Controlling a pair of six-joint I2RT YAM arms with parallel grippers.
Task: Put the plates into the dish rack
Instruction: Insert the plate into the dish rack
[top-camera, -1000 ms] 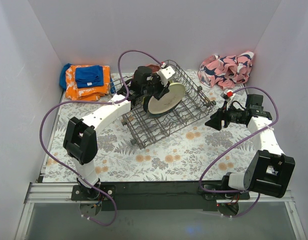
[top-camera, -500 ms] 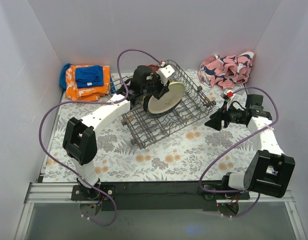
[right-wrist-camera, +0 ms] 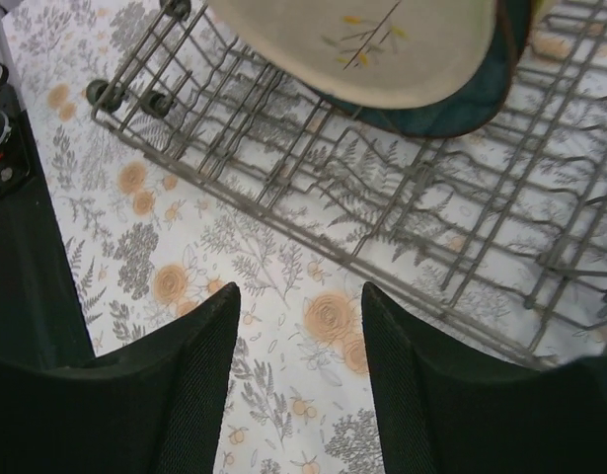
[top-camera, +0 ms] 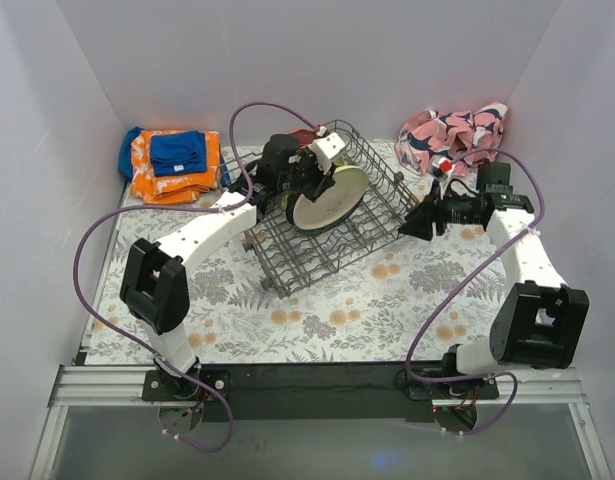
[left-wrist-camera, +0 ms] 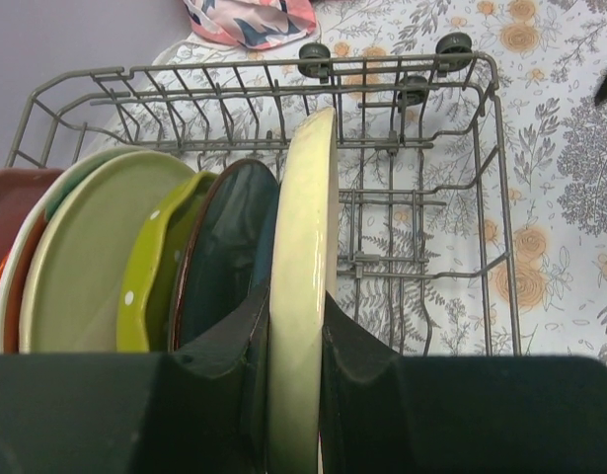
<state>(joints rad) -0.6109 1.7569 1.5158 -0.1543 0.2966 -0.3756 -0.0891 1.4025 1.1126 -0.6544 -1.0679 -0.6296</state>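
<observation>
The grey wire dish rack [top-camera: 382,235] sits tilted in the middle of the floral table. Several plates stand on edge in it. My left gripper [top-camera: 322,178] is shut on the rim of the cream plate [top-camera: 332,197], the front one in the row. In the left wrist view the cream plate [left-wrist-camera: 305,296] is pinched between my black fingers [left-wrist-camera: 357,346], with a teal plate [left-wrist-camera: 224,252], a lime plate [left-wrist-camera: 155,267] and a pale green plate [left-wrist-camera: 86,247] behind it. My right gripper [top-camera: 415,225] hangs open just right of the rack, over the table, empty [right-wrist-camera: 298,316]. The twig mark of the cream plate [right-wrist-camera: 362,39] shows in the right wrist view.
A folded orange and blue cloth pile [top-camera: 172,160] lies at the back left. A crumpled pink and navy cloth [top-camera: 455,135] lies at the back right. White walls close in the table on three sides. Purple cables loop over both arms.
My right arm has swung up and left toward the rack's right side, its jaws narrowing a little. The left gripper and cream plate have stayed put.
</observation>
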